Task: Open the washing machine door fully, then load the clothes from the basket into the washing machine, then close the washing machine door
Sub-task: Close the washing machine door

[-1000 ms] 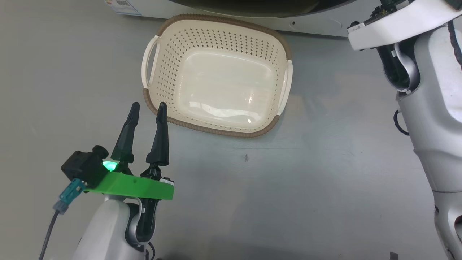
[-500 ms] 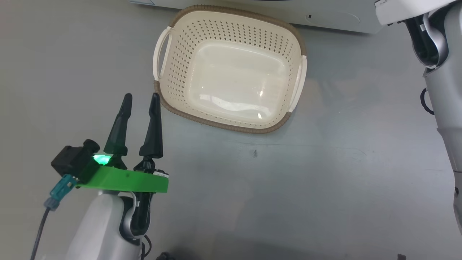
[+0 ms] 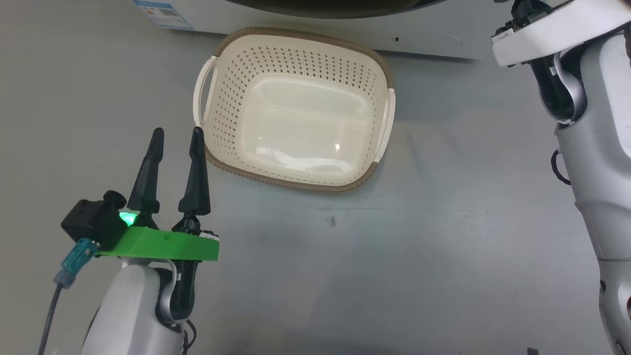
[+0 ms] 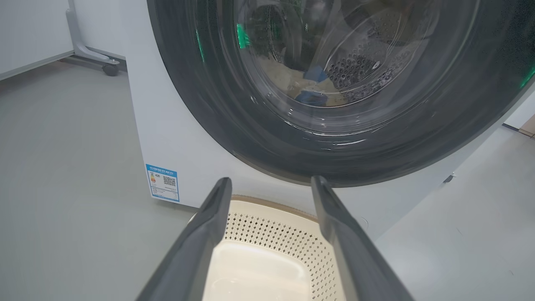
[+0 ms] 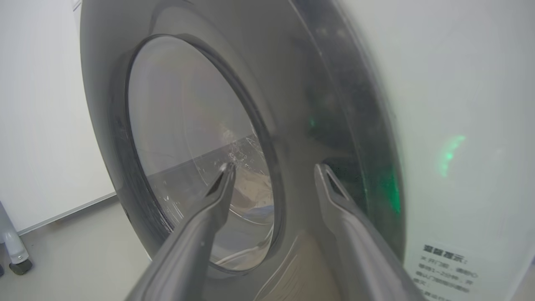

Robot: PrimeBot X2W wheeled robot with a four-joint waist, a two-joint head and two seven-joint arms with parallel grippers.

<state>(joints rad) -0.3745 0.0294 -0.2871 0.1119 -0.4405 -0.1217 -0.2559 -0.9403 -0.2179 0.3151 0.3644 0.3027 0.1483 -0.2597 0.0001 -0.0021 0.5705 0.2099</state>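
The basket (image 3: 293,106) stands empty on the grey floor before the washing machine (image 4: 167,138); its far rim (image 4: 267,200) also shows in the left wrist view. The washing machine door (image 4: 259,138) lies against the machine's front, glossy black rim around clear glass. Through the glass the clothes (image 4: 307,83) lie in the drum, cream with blue bits. My left gripper (image 3: 177,132) hovers open and empty at the basket's near left corner; in its own view the left gripper (image 4: 271,180) points at the door. My right gripper (image 5: 275,167) is open and empty, close to the door's rim (image 5: 334,104).
A blue label sticker (image 3: 162,8) sits low on the washer's white front. My right arm's pale forearm (image 3: 591,148) fills the head view's right edge. A wheeled stand foot (image 4: 108,67) stands left of the machine. Bare grey floor (image 3: 394,271) lies on my side of the basket.
The head camera has shifted, so the whole picture moved up and back down. The basket has stayed put on the floor. My left gripper remains open and has drifted slightly left.
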